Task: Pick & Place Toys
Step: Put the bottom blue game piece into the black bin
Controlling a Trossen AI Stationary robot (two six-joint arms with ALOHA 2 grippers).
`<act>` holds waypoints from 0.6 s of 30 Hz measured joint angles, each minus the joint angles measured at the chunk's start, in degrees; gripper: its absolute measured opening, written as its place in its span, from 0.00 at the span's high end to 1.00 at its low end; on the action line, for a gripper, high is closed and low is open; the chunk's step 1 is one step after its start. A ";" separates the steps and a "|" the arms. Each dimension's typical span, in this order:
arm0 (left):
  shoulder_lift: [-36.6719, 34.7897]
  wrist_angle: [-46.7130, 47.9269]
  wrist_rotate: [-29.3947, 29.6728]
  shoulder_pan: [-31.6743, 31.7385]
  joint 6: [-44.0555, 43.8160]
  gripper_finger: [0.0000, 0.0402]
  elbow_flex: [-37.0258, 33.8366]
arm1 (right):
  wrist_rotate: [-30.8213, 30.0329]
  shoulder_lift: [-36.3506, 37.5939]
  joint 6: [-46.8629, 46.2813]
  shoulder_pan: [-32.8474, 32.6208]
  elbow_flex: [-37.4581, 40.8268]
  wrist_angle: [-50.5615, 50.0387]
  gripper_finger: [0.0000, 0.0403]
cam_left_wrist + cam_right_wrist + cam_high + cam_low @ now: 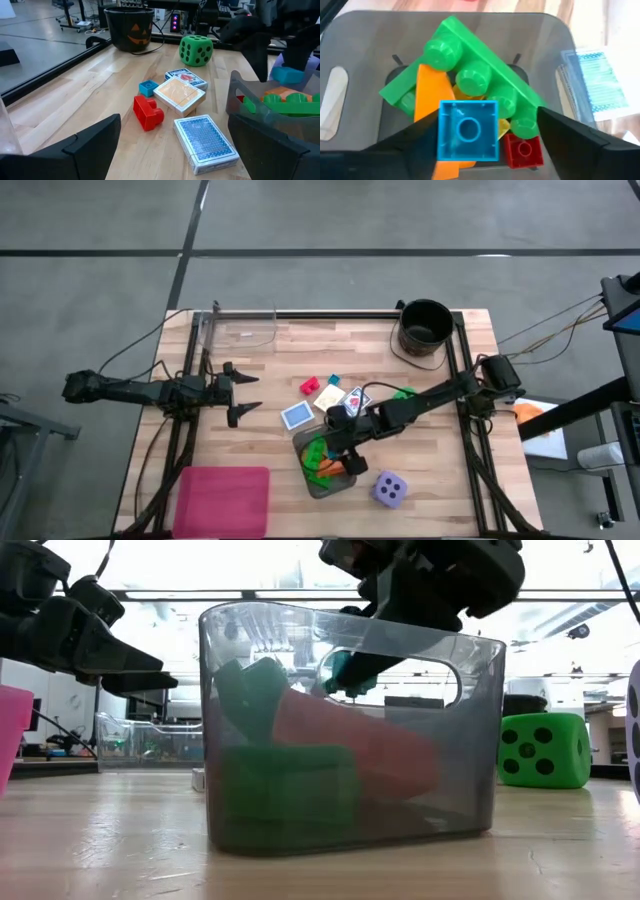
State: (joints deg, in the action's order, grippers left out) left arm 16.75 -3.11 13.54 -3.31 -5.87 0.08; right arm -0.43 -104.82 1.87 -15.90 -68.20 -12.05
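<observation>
The grey tray stands near the table's middle. It holds a long green block, an orange block, a red one and a yellow one. A blue block is in the air above this pile. My right gripper hangs open over the tray, slanting down, a finger on either side of the blue block. A gap shows beside one finger. On the table lie a red block, a small blue block and three cards. My left gripper waits open at the table's left.
A green die and a black bucket stand at the far right. A purple die sits near the front, right of the tray. A pink box lies at the near left, a clear container at the far left.
</observation>
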 joint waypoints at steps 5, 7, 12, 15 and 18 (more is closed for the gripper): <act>0.00 0.06 0.00 0.00 0.00 0.08 0.00 | 0.04 -0.82 2.30 -0.23 0.00 -0.10 0.64; 0.00 0.06 0.00 0.02 0.00 0.08 0.00 | 0.17 -1.11 3.27 -0.31 0.01 -0.16 0.69; 0.00 0.11 0.00 0.02 0.00 0.08 0.00 | 0.01 -1.09 3.84 -0.33 0.02 -0.22 0.69; 0.00 0.15 0.00 0.00 0.00 0.08 0.00 | -0.60 -1.04 3.10 -0.33 -0.12 -0.20 0.56; 0.00 0.17 0.00 0.00 0.00 0.08 0.00 | -1.96 -1.00 2.74 -0.33 -0.49 -0.22 0.30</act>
State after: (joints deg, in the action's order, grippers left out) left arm 16.75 -2.94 13.54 -3.31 -5.87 0.08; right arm -2.39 -105.82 4.61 -16.23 -68.69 -12.27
